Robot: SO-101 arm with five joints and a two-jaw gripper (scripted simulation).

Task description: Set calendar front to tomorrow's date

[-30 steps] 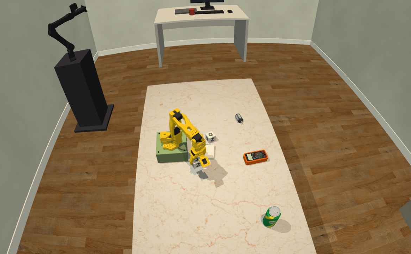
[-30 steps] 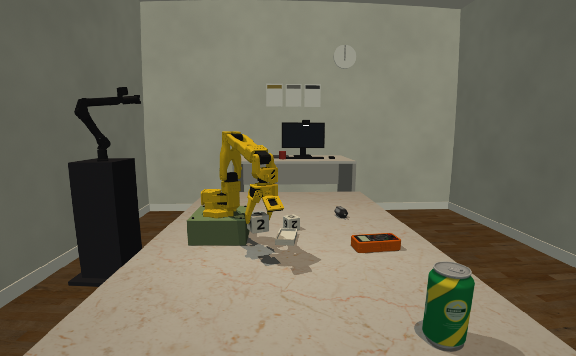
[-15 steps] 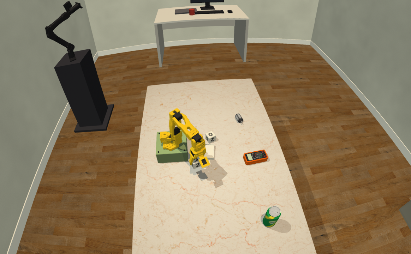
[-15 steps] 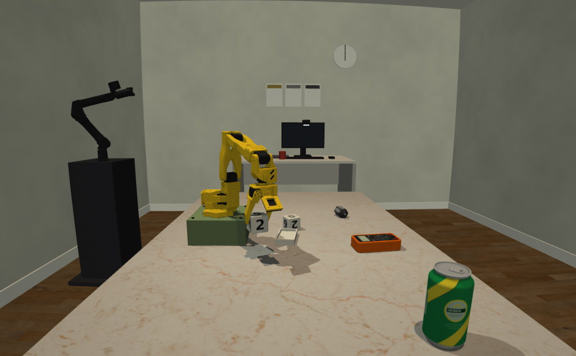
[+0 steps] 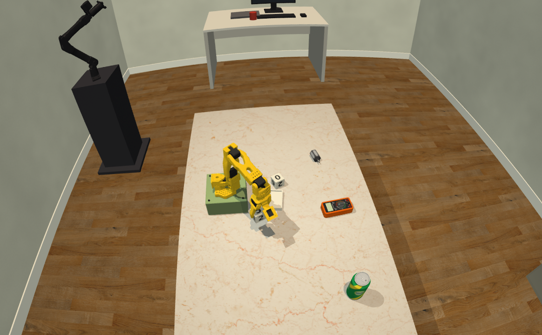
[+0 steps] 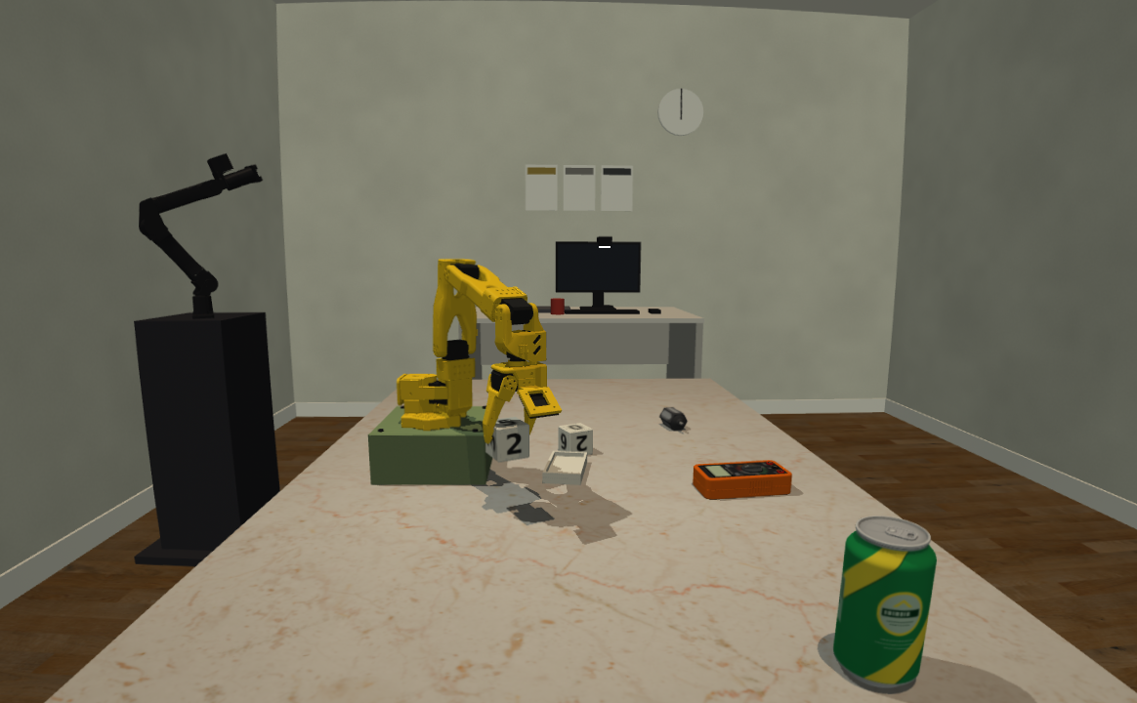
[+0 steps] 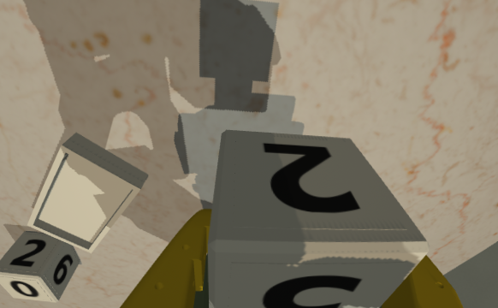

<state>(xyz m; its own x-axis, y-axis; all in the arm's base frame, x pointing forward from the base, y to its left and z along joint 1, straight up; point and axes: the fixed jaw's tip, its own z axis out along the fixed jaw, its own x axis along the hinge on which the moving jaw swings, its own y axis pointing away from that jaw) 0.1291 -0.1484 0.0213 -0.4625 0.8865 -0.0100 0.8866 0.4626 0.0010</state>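
Note:
My gripper [image 5: 259, 214] [image 6: 510, 436] [image 7: 317, 239] is shut on a white cube [image 5: 259, 217] [image 6: 511, 441] [image 7: 240, 180], holding it above the table beside the tray. The exterior camera sees an upright 2 on it; the wrist view shows this 2 upside down and part of another digit, cut off by the frame. The small white tray [image 5: 277, 199] [image 6: 566, 466] [image 7: 74, 192] holds no cube. The other cube [image 5: 277, 180] [image 6: 574, 438] [image 7: 37, 267] sits on the table at the tray's end, 0 on top, 2 and 6 on its sides. The month's name is hidden.
The green base block [image 5: 226, 206] [image 6: 428, 459] stands left of the held cube. An orange multimeter [image 5: 337, 207] [image 6: 742, 478] and a small dark motor-like part [image 5: 315, 155] [image 6: 673, 418] lie to the right. A green can [image 5: 358, 285] [image 6: 885, 602] stands near the front right.

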